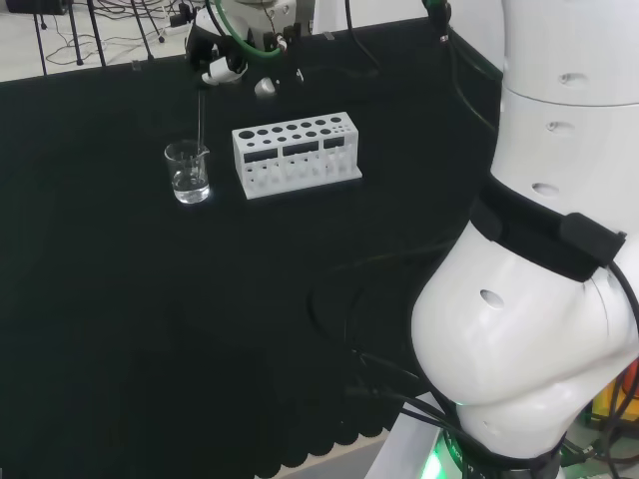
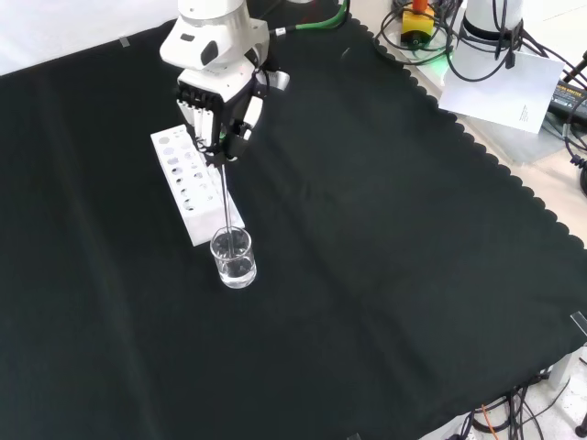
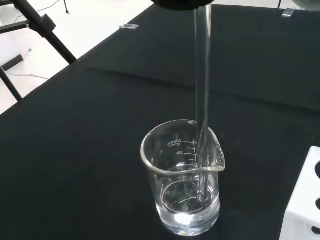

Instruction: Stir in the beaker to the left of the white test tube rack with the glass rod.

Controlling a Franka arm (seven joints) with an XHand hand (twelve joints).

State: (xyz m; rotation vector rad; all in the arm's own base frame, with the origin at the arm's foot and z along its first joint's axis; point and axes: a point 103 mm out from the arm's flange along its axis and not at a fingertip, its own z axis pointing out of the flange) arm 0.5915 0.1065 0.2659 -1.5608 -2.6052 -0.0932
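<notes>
A small clear glass beaker (image 1: 188, 174) (image 2: 233, 258) (image 3: 183, 179) with a little clear liquid stands on the black cloth just left of the white test tube rack (image 1: 296, 154) (image 2: 191, 181) in the head view. The glass rod (image 2: 226, 200) (image 3: 202, 95) (image 1: 202, 118) hangs nearly upright with its lower end inside the beaker, near the spout. The hand (image 2: 216, 104) (image 1: 222, 62) is above the rack in the front view, its fingers curled round the rod's upper end.
The arm's big white links (image 1: 539, 249) stand at the right of the head view. Cables, a yellow device (image 2: 417, 23) and a white sheet (image 2: 500, 82) lie beyond the cloth's scalloped edge at the top right of the front view. Black stand legs (image 3: 35, 30) stand off the cloth.
</notes>
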